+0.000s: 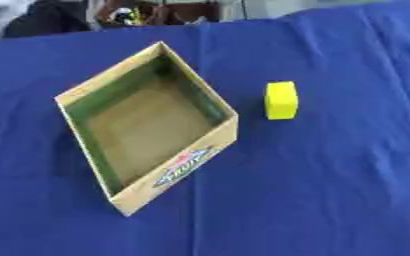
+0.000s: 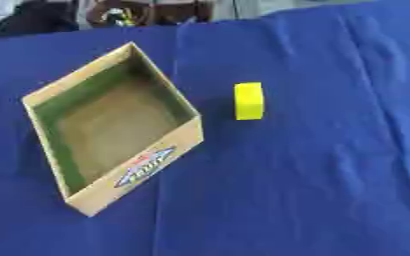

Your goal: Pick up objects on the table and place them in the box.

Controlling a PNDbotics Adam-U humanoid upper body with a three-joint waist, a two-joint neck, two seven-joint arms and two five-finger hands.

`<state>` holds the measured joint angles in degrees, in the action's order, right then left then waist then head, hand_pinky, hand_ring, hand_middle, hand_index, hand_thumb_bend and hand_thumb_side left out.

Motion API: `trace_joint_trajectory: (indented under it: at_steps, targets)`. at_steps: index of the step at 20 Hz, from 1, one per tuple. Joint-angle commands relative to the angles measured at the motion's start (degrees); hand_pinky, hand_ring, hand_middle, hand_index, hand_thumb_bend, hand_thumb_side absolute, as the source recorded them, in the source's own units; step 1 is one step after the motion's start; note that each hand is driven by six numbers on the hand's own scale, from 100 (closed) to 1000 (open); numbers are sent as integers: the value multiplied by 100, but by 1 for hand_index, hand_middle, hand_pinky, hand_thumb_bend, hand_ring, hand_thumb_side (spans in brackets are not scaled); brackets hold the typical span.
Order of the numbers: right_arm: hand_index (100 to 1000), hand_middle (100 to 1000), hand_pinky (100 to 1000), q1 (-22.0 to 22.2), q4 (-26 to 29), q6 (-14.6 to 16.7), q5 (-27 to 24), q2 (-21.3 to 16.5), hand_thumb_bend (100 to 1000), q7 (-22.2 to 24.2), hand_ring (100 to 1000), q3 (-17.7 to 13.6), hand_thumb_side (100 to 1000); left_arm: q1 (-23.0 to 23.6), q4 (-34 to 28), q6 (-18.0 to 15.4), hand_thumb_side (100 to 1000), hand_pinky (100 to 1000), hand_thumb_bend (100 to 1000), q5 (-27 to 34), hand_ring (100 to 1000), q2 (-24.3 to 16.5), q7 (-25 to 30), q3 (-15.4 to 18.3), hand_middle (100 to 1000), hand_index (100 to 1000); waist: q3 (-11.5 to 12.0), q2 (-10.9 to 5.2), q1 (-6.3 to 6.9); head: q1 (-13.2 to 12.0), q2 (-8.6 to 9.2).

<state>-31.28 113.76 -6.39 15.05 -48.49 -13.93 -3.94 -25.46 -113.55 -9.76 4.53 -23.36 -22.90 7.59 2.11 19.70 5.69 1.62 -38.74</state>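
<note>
An open cardboard box [image 1: 175,171] sits on the blue tablecloth, turned like a diamond, with green inner walls and a brown floor. Nothing lies inside it. A small yellow block [image 1: 280,100] stands on the cloth a short way to the right of the box, apart from it. Neither of my hands shows in either view.
The blue cloth [image 1: 331,190] covers the whole table, with creases running down the middle and right. Dark shapes and clutter [image 1: 130,15] lie beyond the table's far edge at the top.
</note>
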Motion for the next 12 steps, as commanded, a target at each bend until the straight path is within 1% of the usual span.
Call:
trace_joint_trajectory:
  at_steps: [1, 3, 5, 6, 7, 8, 9, 12]
  targets:
    - [861, 829, 765, -88, 83, 0, 172, -152, 278, 160, 858, -2, 938, -59, -104, 4, 1000, 769, 100, 10, 814, -59, 43, -23, 867, 996, 3, -68, -29, -66, -83]
    - [870, 835, 770, -90, 83, -12, 269, -174, 304, 239, 861, 14, 948, -62, -104, 3, 1000, 768, 100, 15, 813, -54, 53, -26, 867, 996, 3, -42, -33, -37, -72]
    - [870, 835, 770, -97, 83, -28, 348, -183, 304, 296, 861, 25, 948, -63, -104, 0, 1000, 768, 100, 20, 813, -51, 56, -25, 867, 996, 3, -29, -34, -18, -64]
    - [879, 851, 792, -105, 83, -43, 429, -243, 412, 374, 876, 59, 958, -62, -104, -1, 1000, 767, 100, 23, 812, -50, 53, -23, 866, 996, 6, -8, -39, 29, -30]
    - [888, 859, 800, -127, 83, -70, 537, -298, 441, 487, 883, 100, 965, -63, -104, -2, 1000, 767, 100, 28, 813, -49, 48, -22, 866, 996, 8, 8, -43, 65, -1]
    - [888, 859, 800, -161, 83, -99, 651, -346, 441, 625, 883, 145, 965, -64, -104, -2, 1000, 767, 100, 33, 813, -49, 44, -23, 866, 996, 11, 19, -47, 93, 24]
    - [899, 873, 816, -210, 83, -123, 757, -394, 481, 768, 896, 194, 977, -65, -104, -2, 1000, 767, 100, 38, 812, -48, 43, -26, 866, 996, 15, 29, -53, 129, 53]
    - [921, 890, 839, -488, 83, -189, 1084, -559, 563, 1361, 917, 433, 1000, -71, -104, 0, 1000, 766, 100, 53, 812, -42, 61, -52, 865, 996, 28, 48, -70, 277, 136]
